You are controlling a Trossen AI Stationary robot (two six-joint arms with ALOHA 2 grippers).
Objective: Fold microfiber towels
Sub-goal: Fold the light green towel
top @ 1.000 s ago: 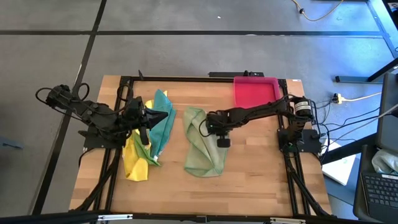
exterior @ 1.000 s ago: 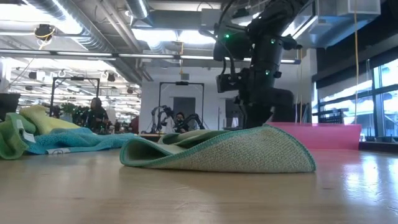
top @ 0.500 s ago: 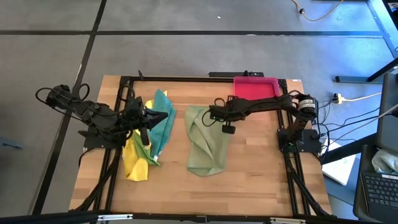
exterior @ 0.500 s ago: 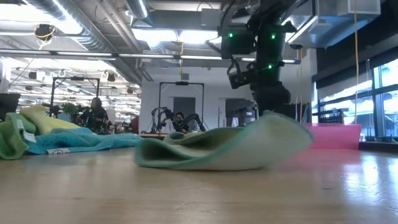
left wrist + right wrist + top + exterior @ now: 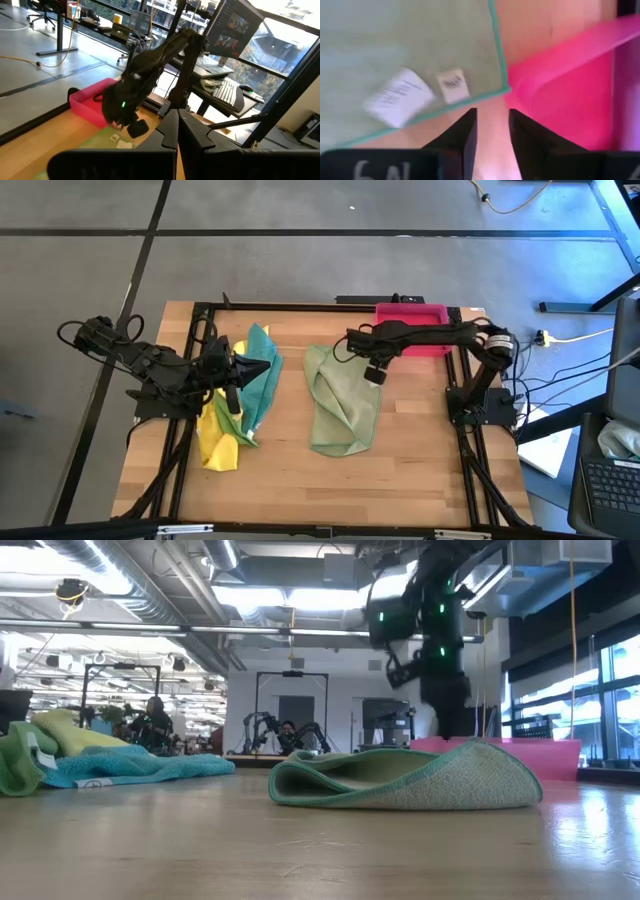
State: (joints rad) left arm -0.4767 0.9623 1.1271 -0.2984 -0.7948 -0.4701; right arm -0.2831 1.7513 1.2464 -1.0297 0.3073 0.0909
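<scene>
The pale olive towel (image 5: 345, 405) lies loosely folded over on the table's middle, and also shows in the low view (image 5: 410, 780). Its far right corner, with white tags (image 5: 410, 95), lies just ahead of my right gripper (image 5: 372, 370). That gripper is open, with bare wood showing between its fingers (image 5: 490, 135). My left gripper (image 5: 240, 370) is shut (image 5: 177, 125) and stands over the pile at the left: a teal towel (image 5: 262, 370), a yellow towel (image 5: 218, 442) and a bright green towel (image 5: 236, 418).
The pink-red tray (image 5: 410, 320) stands at the far right, just beyond my right gripper; its wall is close in the right wrist view (image 5: 570, 85). Bare wood lies along the near edge and right of the olive towel. People and other robots show in the room behind.
My right gripper has gone toward the table's far edge and a little to the right, toward the pink tray. The olive towel has slid to the right with it and now lies wider, with its far right corner drawn out. The left arm has kept still.
</scene>
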